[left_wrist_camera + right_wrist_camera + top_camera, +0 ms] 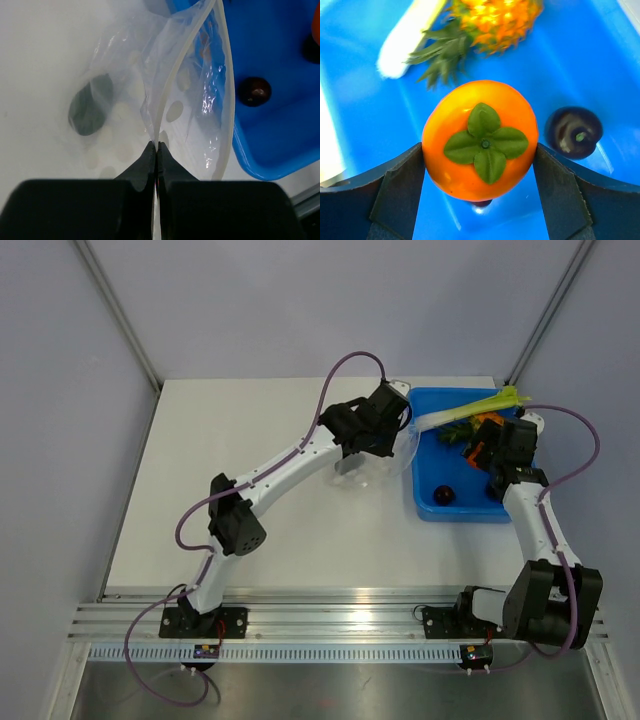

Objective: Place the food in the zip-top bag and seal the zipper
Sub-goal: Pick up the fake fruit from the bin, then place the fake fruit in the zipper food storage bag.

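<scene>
Item one, orange fruit (480, 140): round, green leaf cap facing up, inside the blue bin (365, 125). You have the right gripper (479, 150) straddling it, one finger pressed to each side, the jaws standing wide because the fruit is wide. Whether it is clear of the bin floor I cannot tell.

Item two, bag (200, 100): clear and crinkly, on the white table (250, 540) just beside the bin's left wall. You have the left gripper (158, 145) pressed together on one lip of the mouth, pinching the zipper (172, 75). From that pinch the two lips spread apart, so the mouth gapes. A dark patch shows through the plastic; what it is I cannot tell.

Item three, other food in the bin: pineapple (495, 20) and pale stalk (407, 40) beyond the orange fruit, dark round fruit (574, 131) just beside it.

Relation to mind: from the right gripper the bag mouth lies to the left, across the bin wall, near but apart. The mouth's long axis runs away from the left gripper's fingers, roughly along that wall. The right arm is nearer the food; the left arm has the bag.

Judgement: your coming move is a lift, a short sideways crossing of the wall, and a release between the lips. The risk is clipping the held lip or the wall.
</scene>
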